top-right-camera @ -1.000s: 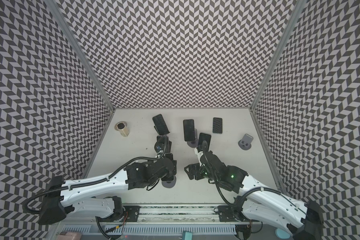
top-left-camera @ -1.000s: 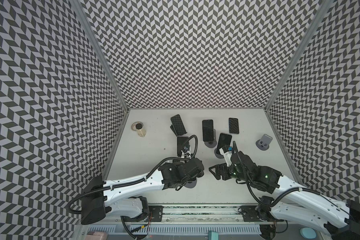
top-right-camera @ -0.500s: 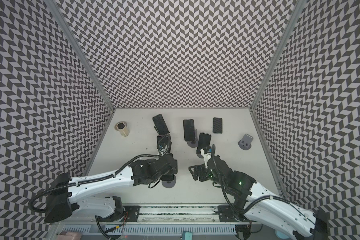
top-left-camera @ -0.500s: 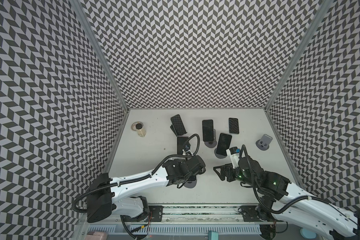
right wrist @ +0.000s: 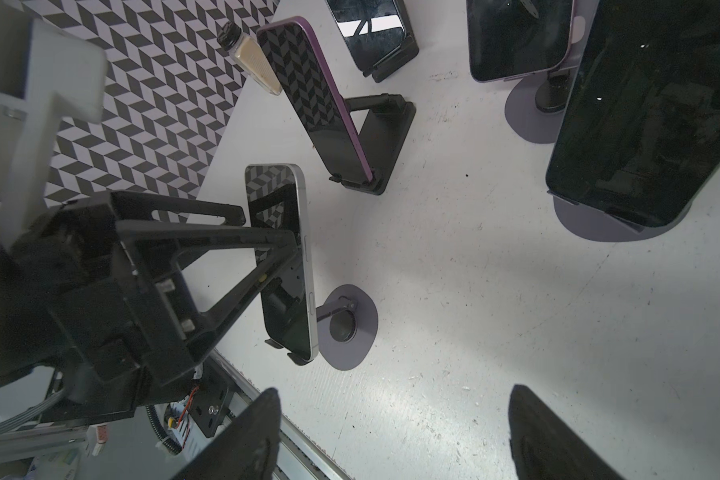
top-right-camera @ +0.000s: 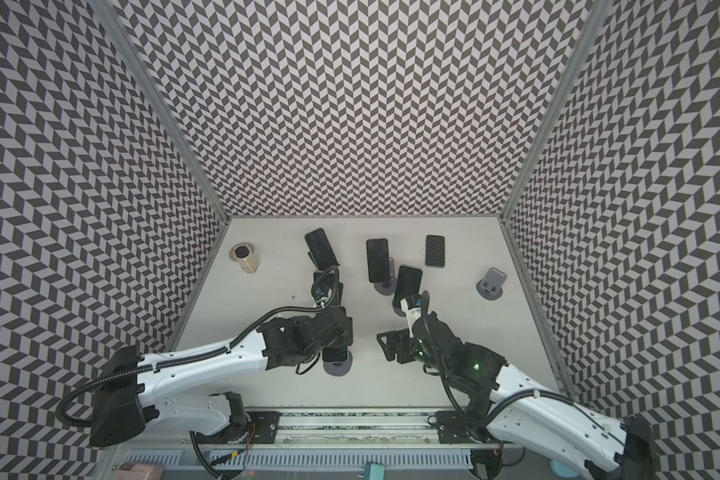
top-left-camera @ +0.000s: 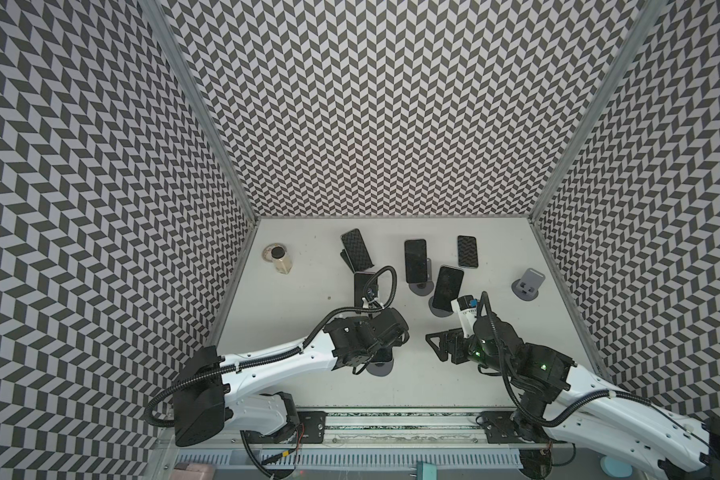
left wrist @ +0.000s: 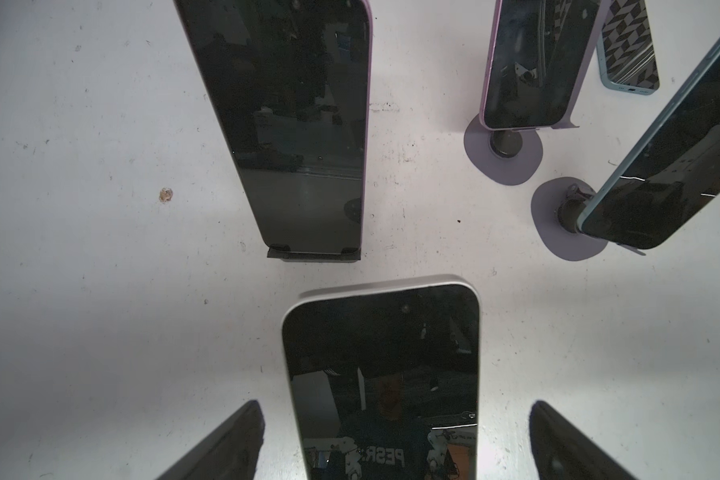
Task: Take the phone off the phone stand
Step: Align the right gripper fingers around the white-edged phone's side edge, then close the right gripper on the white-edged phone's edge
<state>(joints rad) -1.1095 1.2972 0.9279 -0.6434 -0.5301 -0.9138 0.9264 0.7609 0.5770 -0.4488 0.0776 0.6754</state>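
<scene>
The phone (left wrist: 381, 374), dark-screened with a white rim, leans on the phone stand (right wrist: 348, 328), which has a round grey base, near the table's front middle. My left gripper (left wrist: 391, 440) is open and straddles the phone's upper part, with a gap between each finger and the phone's edges. In both top views the left gripper (top-left-camera: 385, 332) (top-right-camera: 329, 328) covers most of the phone, and only the phone's lower end and the stand's base (top-left-camera: 381, 368) show below it. My right gripper (top-left-camera: 437, 347) (right wrist: 391, 436) hovers open and empty to the right of the stand, over bare table.
Behind stand several more phones: two on black stands (top-left-camera: 356, 249) (top-left-camera: 364, 286), one on a purple stand (top-left-camera: 415, 259), a blue-rimmed one (top-left-camera: 447, 287) close to the right wrist. A phone (top-left-camera: 467, 251) lies flat. An empty grey stand (top-left-camera: 528, 284) is far right, a bottle (top-left-camera: 281, 259) far left.
The left gripper has edged slightly away from the front edge, over the phone. The right gripper has drifted a little to the right and toward the front. Both stay open.
</scene>
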